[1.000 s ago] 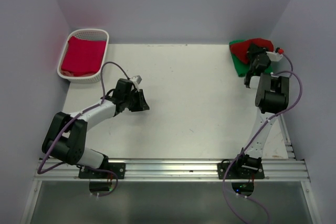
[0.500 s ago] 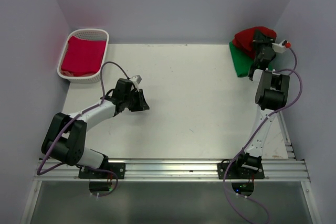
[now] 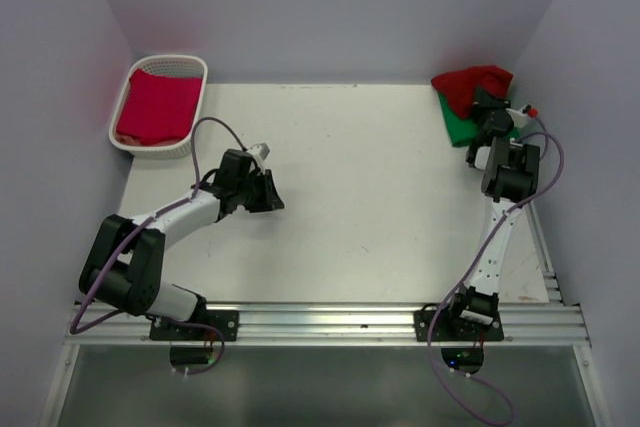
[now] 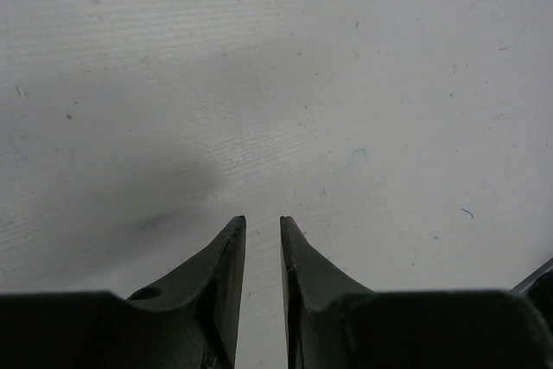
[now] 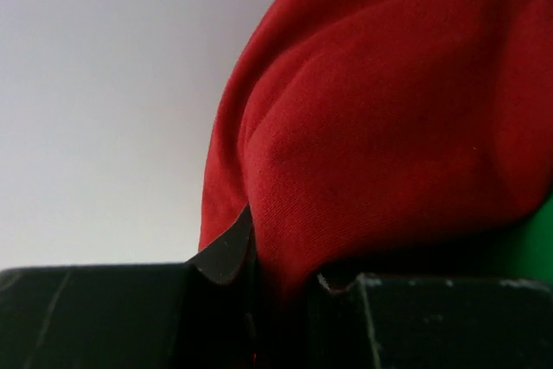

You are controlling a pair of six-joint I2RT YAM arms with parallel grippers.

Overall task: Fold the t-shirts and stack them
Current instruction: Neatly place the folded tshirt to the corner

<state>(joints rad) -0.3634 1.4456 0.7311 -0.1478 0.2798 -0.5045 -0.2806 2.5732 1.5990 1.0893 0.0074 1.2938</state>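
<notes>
My right gripper [image 3: 488, 99] is at the far right corner, shut on the dark maroon red t-shirt [image 3: 470, 81]. It holds the bunched cloth above the bright green t-shirt [image 3: 461, 127], which lies flat on the table. In the right wrist view the red cloth [image 5: 389, 127] fills the frame between my right gripper's jaws [image 5: 281, 252], with green [image 5: 529, 252] at the right edge. The pinkish crimson t-shirt [image 3: 158, 107] lies folded in the basket. My left gripper [image 3: 272, 194] rests low over bare table, its jaws [image 4: 263, 222] nearly closed and holding nothing.
The white lattice basket [image 3: 170, 60] stands at the far left corner. Walls close in the back and both sides. The table [image 3: 370, 177] is white; a metal rail [image 3: 330, 319] runs along the near edge by the arm bases.
My right gripper has lowered the maroon t-shirt and swung it a little to the left; the cloth now sits further left over the green one. The left arm has not moved.
</notes>
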